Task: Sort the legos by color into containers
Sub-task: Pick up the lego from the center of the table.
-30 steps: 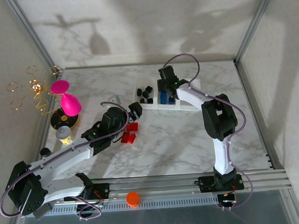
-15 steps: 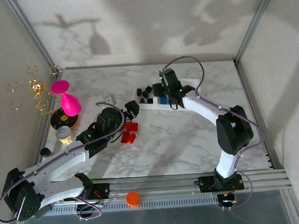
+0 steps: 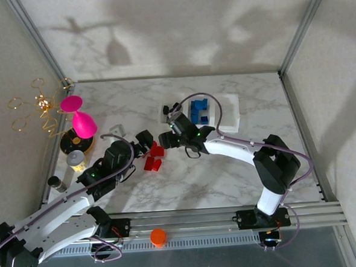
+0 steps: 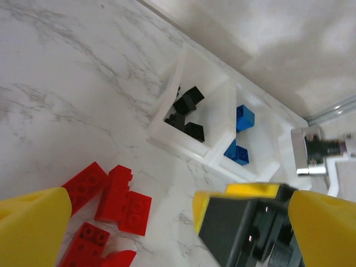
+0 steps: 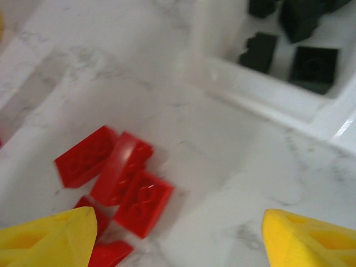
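Several red legos (image 3: pixel 153 158) lie in a loose pile on the marble table, left of centre. My left gripper (image 3: pixel 143 141) is open at the pile's left edge. My right gripper (image 3: pixel 167 138) is open just right of the pile. In the left wrist view the red legos (image 4: pixel 114 201) lie between my spread yellow fingers (image 4: pixel 30 228), and the right gripper's finger (image 4: pixel 239 222) shows close by. The right wrist view has the red legos (image 5: pixel 119 175) blurred below my open gripper (image 5: pixel 178 231). Behind are the containers: one holds black legos (image 4: pixel 186 108), the middle one blue legos (image 3: pixel 198 111), the right one (image 3: pixel 230 113) holds nothing.
A pink goblet ornament (image 3: pixel 83 122) and gold wire piece (image 3: pixel 40 105) stand at the far left, with a grey canister (image 3: pixel 75 159) in front. An orange cap (image 3: pixel 158 236) sits on the front rail. Frame posts bound the table's sides.
My right gripper has swung from above the blue container forward and left to the red pile. The left arm has drawn back slightly toward the near left.
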